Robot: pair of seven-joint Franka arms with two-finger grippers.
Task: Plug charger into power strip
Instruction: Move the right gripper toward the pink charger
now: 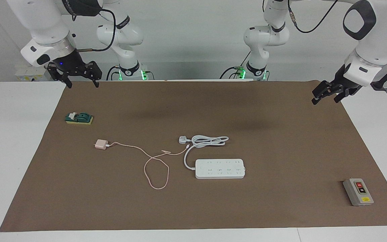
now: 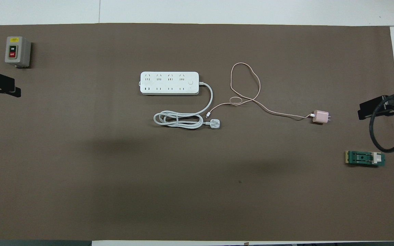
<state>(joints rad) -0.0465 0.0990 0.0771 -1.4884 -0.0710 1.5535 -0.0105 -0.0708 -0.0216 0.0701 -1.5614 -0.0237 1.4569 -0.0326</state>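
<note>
The charger (image 1: 100, 144) is seen lying on the table (image 1: 247, 208) left of centre in the facing view, its thin cable (image 1: 156, 168) looped toward the power strip (image 1: 220, 168), which sits just below centre. The right gripper (image 1: 79, 74), at the upper left, and the left gripper (image 1: 329, 91), at the upper right, are both held above the table with jaws open and empty. Trouble is likely to be caused by the loose cable, by which the small charger could be dragged or twisted in the grip, so the sockets could be missed and the light strip shoved aside.
</note>
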